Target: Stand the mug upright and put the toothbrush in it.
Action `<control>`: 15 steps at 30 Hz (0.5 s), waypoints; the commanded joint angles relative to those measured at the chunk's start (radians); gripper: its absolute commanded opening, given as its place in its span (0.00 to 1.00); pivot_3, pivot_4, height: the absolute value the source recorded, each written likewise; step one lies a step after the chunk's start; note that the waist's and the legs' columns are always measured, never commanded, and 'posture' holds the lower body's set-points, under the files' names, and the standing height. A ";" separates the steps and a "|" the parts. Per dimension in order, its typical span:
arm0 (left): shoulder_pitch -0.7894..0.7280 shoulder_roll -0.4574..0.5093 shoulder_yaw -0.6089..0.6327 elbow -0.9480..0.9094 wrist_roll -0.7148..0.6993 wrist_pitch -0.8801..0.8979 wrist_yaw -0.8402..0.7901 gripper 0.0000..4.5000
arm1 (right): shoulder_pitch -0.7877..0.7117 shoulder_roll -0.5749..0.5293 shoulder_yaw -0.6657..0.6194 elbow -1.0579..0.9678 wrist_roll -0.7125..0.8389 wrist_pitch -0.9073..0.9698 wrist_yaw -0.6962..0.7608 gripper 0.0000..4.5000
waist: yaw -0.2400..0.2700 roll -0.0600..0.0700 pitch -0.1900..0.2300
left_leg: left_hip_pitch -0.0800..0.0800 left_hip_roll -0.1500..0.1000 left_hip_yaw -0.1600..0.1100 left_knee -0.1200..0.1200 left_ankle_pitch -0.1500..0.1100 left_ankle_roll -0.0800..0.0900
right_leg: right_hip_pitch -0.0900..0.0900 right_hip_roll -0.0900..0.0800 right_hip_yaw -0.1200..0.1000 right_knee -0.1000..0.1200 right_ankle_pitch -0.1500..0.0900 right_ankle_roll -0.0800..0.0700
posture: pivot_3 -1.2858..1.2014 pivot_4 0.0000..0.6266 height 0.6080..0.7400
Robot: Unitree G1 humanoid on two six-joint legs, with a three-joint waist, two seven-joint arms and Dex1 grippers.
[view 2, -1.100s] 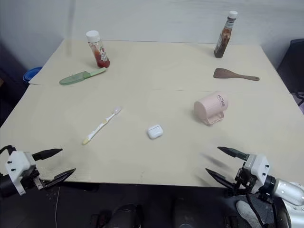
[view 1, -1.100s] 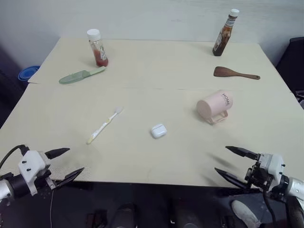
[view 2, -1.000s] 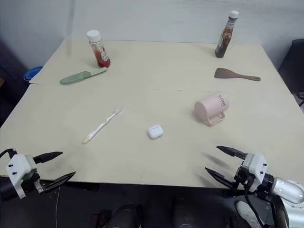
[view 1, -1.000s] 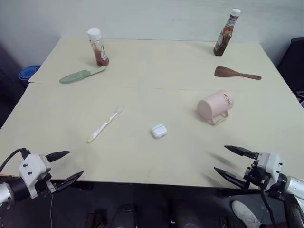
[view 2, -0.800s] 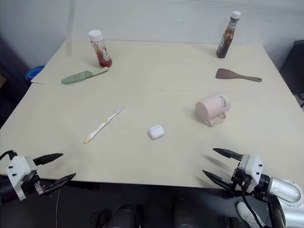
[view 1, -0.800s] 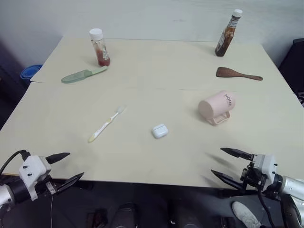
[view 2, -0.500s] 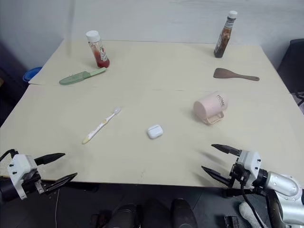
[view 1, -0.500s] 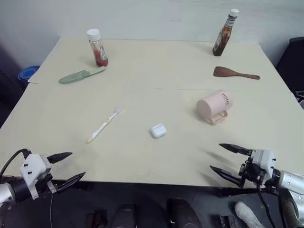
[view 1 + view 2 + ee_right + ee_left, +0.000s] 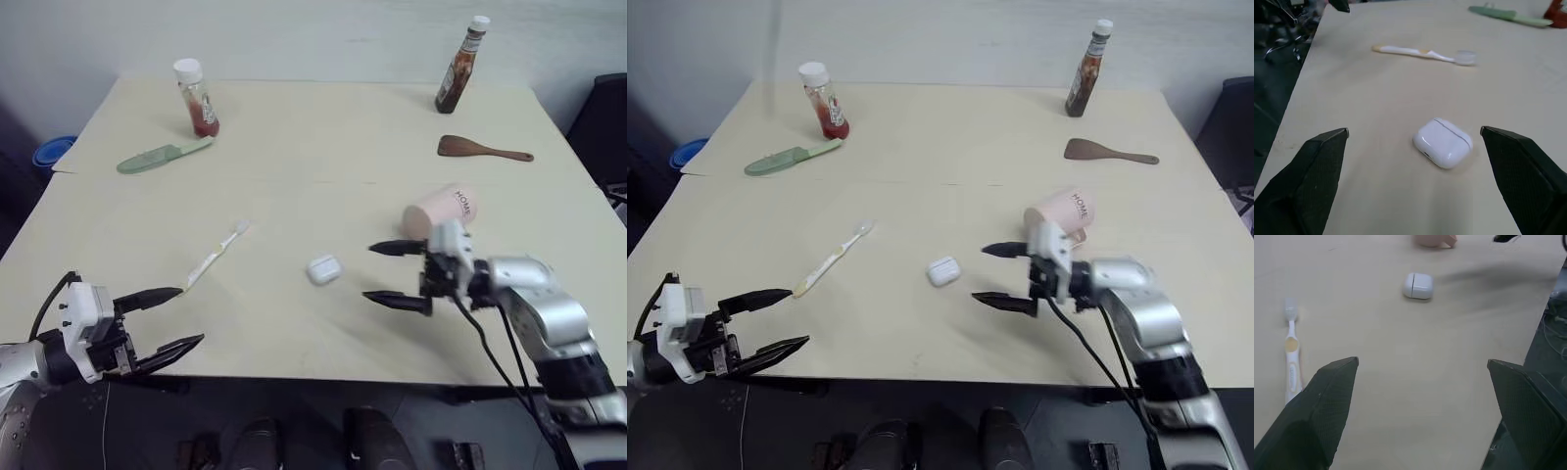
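- Mug [image 9: 440, 211]: one, pale pink, lying on its side right of centre frame on the worktop [image 9: 323, 147], partly behind the right arm.
- Toothbrush [image 9: 217, 254]: one, flat on the worktop, left of centre, bristled head toward the upper right.
- One white earbud case [image 9: 323, 269], centre frame, between toothbrush and mug.
- Two bottles: red-sauce bottle [image 9: 196, 98] upper left, brown-sauce bottle [image 9: 458, 67] upper right.
- One green knife [image 9: 162, 156] upper left; one wooden spatula [image 9: 484, 150] upper right.
- Left end effector [image 9: 162, 320]: lower left, fingers spread wide, gripping nothing.
- Right end effector [image 9: 392, 275]: just beside the mug, pointing toward the case, fingers spread wide, empty.
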 commanded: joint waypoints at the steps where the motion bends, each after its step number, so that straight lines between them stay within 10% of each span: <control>1: 0.001 -0.026 -0.030 -0.040 -0.004 -0.044 -0.012 0.99 | -0.108 0.060 0.074 0.210 -0.104 -0.107 0.054 1.00 | 0.003 -0.001 0.000 | 0.000 0.000 0.000 0.000 0.000 0.000 | 0.000 0.000 -0.001 0.000 0.000 0.000 | 0.52 0.24 1.00; 10: -0.014 -0.062 -0.115 -0.048 0.025 -0.094 -0.002 0.99 | -0.364 0.264 0.142 0.793 -0.299 -0.410 0.107 1.00 | -0.012 -0.001 0.000 | -0.001 0.001 0.003 0.007 -0.001 0.002 | 0.001 -0.002 -0.016 0.004 0.001 0.002 | 0.52 0.24 1.00; 15: -0.031 -0.061 -0.133 -0.035 0.033 -0.105 -0.002 1.00 | -0.396 0.293 0.107 0.859 -0.287 -0.421 0.180 0.73 | -0.016 0.000 0.000 | -0.001 0.002 0.003 0.007 -0.001 0.001 | 0.001 -0.002 -0.019 0.005 0.001 0.002 | 0.52 0.24 1.00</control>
